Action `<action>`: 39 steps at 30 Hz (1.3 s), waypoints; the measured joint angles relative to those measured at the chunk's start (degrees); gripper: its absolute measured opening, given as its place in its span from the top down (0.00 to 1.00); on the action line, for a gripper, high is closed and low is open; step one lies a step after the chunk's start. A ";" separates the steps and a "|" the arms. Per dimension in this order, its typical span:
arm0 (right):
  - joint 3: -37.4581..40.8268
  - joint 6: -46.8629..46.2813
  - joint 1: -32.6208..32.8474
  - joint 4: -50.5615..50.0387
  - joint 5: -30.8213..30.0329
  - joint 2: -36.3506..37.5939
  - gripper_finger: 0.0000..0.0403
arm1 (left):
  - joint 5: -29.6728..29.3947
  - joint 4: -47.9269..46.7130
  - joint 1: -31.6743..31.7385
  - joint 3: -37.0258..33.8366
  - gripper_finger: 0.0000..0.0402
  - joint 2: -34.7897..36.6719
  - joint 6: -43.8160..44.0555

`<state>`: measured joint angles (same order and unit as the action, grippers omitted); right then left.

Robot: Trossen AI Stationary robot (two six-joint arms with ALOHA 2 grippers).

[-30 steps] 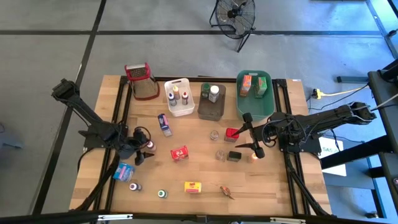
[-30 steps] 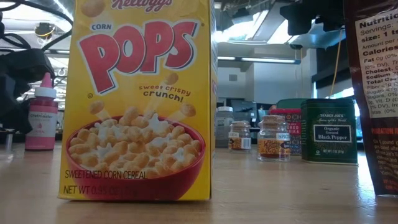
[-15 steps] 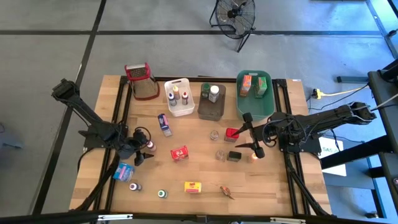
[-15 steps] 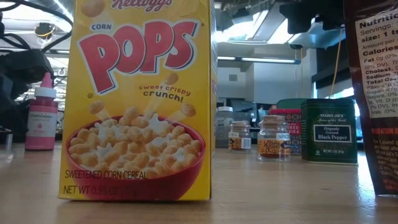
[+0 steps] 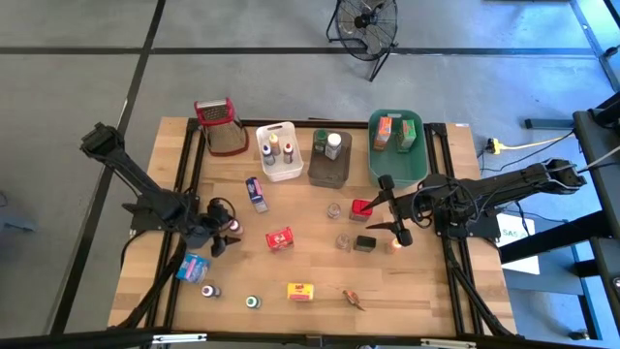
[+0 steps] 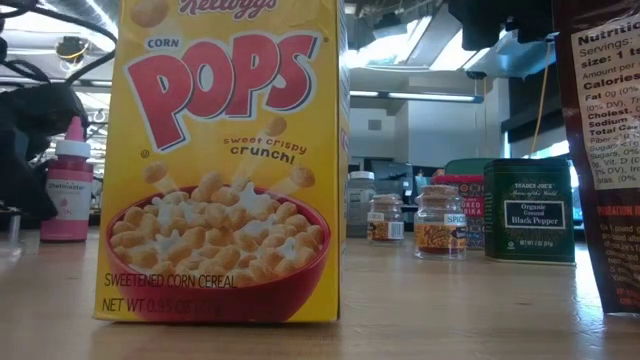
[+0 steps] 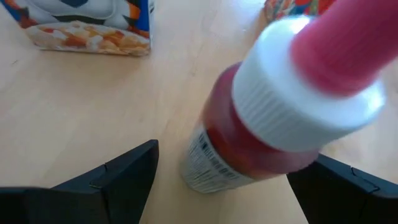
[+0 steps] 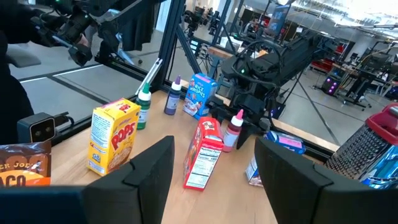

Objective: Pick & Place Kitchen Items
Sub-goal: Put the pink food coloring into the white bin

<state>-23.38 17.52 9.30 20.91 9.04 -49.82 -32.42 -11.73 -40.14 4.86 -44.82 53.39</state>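
A small red bottle with a white collar and pink cap stands upright on its base at the table's left. My left gripper is open, slanting down, with one finger on either side of the bottle and a gap showing beside it. My right gripper hovers open and level over the table's right part, above a red tin and a dark tin, with nothing between its fingers.
Loose items lie around: a red box, blue boxes, a yellow cereal box, two small bottles and small jars. White, brown and green tubs and a grater line the far edge.
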 joint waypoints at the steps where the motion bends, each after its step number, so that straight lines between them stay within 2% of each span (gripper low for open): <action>1: -0.02 -0.06 0.00 0.04 -0.02 0.00 0.44 | -0.08 -0.01 0.00 0.00 0.17 -0.55 0.00; 12: -0.02 -0.14 0.00 -0.09 -0.02 -0.01 0.44 | -1.95 1.78 -0.04 -0.07 0.17 -6.49 -0.20; 39: -0.02 -0.11 -0.02 -0.13 -0.02 0.01 0.44 | -2.34 1.73 0.00 -0.04 0.19 -6.71 -0.76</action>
<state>-23.40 17.41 9.28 20.78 9.02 -49.80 -34.77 -10.00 -40.14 4.82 -51.53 52.62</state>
